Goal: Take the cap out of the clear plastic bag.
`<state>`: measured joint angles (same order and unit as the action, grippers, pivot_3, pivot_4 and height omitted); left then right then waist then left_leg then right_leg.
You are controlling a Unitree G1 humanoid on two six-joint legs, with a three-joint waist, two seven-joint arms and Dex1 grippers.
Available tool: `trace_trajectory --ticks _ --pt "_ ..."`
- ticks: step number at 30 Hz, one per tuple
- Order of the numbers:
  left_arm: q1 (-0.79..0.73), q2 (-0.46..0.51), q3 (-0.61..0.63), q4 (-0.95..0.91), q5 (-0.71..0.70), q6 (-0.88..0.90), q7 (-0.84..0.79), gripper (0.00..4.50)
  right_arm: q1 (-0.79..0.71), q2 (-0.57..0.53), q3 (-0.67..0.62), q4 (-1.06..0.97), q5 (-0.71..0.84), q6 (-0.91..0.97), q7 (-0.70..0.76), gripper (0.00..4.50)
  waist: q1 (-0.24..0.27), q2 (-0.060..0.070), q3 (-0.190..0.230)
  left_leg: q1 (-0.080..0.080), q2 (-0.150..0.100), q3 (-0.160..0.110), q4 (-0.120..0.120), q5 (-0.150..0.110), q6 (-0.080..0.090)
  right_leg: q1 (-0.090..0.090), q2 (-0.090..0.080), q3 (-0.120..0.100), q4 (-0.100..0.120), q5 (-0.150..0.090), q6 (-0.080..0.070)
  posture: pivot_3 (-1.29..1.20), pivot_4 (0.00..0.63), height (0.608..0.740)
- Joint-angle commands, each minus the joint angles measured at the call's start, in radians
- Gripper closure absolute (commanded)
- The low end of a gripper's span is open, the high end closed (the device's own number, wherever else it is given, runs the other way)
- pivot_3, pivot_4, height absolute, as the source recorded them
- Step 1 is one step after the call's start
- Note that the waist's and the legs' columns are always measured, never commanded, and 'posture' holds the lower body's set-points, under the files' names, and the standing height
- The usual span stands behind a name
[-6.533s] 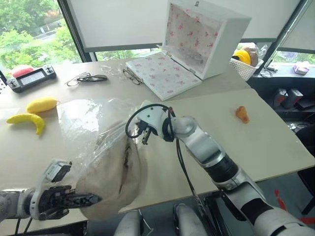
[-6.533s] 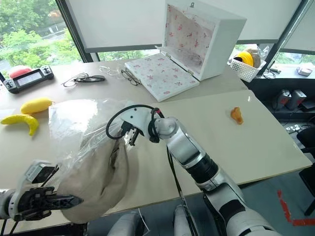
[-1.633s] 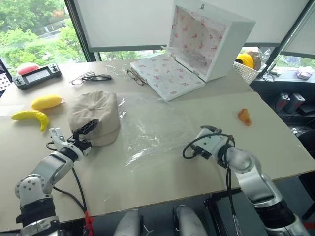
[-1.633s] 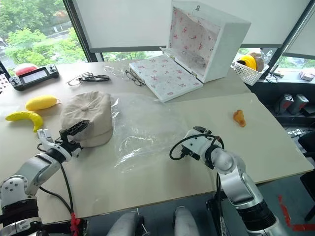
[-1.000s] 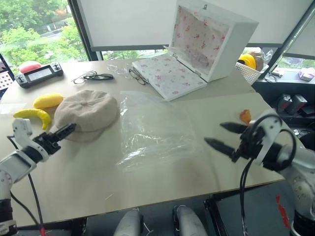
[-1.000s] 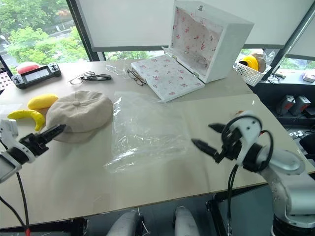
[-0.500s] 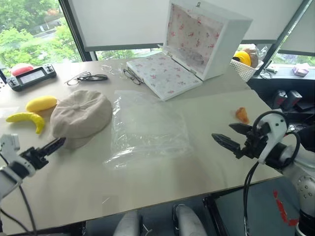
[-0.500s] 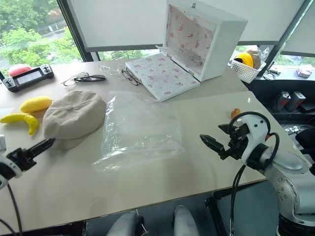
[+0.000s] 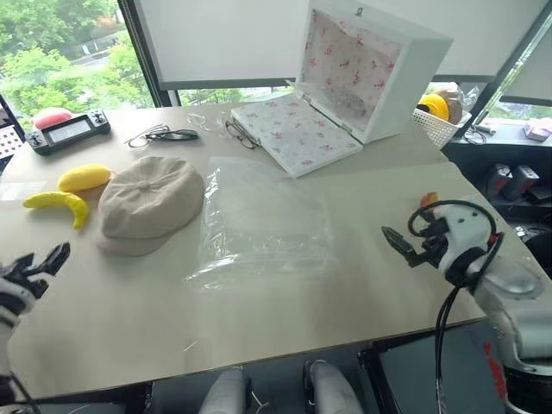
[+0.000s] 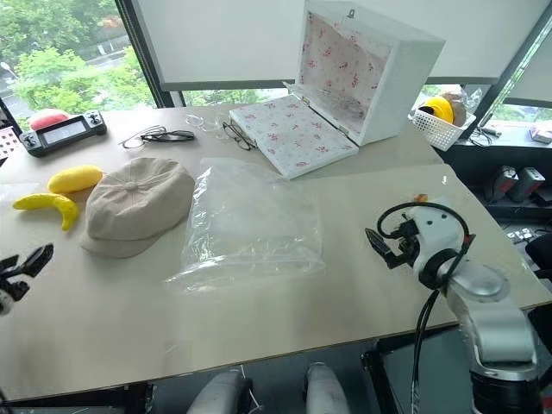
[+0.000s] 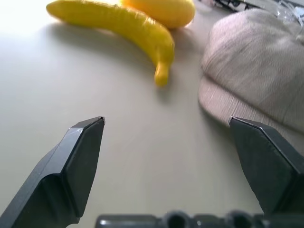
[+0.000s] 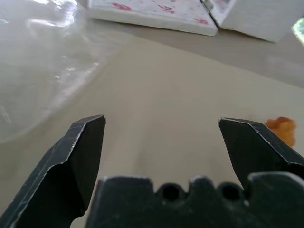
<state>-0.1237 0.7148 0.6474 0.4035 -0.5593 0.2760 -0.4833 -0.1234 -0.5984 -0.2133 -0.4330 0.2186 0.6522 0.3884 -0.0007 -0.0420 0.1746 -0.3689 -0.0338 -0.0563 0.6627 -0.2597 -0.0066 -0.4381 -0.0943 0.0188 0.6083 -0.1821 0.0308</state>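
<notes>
- Now the cap (image 9: pixel 148 203) lies out on the bench (image 9: pixel 285 302), just beside the clear plastic bag (image 9: pixel 263 226).
- Your left gripper (image 9: pixel 36 266) is nearer the cap.
- Your right gripper (image 9: pixel 402 247) and left both gape wide, empty.

On the table (image 9: pixel 285 319) the cap (image 9: pixel 149 203) lies just left of the clear plastic bag (image 9: pixel 263 224), their edges about touching. A banana (image 9: pixel 53 205) sits left of the cap, and the open box (image 9: pixel 345 82) stands behind the bag (toward the window).
</notes>
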Motion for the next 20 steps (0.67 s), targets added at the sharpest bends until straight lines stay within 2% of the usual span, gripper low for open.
trace_trajectory --ticks 1,9,20 --pt "-0.036 -0.081 -0.056 -0.093 0.100 -0.114 0.122 0.00 -0.006 0.049 -0.008 0.011 -0.067 -0.103 -0.091 0.02 0.000 0.000 0.000 0.000 0.000 0.000 0.000 0.000 0.000 0.000 0.000 0.001 0.000 0.002 -0.003 0.00 0.150 0.740" --pt "-0.082 -0.112 -0.111 0.004 0.224 -0.249 0.177 0.00 0.026 0.127 0.030 0.034 -0.112 -0.146 -0.137 0.02 -0.013 0.000 0.000 0.001 -0.001 0.001 0.000 0.000 0.000 0.000 0.002 0.001 0.001 0.003 -0.003 0.00 0.150 0.740" --pt "-0.118 -0.156 -0.114 0.061 0.210 -0.319 0.165 0.00 0.073 0.175 0.031 0.056 -0.151 -0.201 -0.168 0.02 -0.014 0.000 0.000 0.001 -0.001 0.001 0.001 0.000 0.000 0.000 0.002 0.002 0.002 0.003 -0.003 0.00 0.150 0.740"
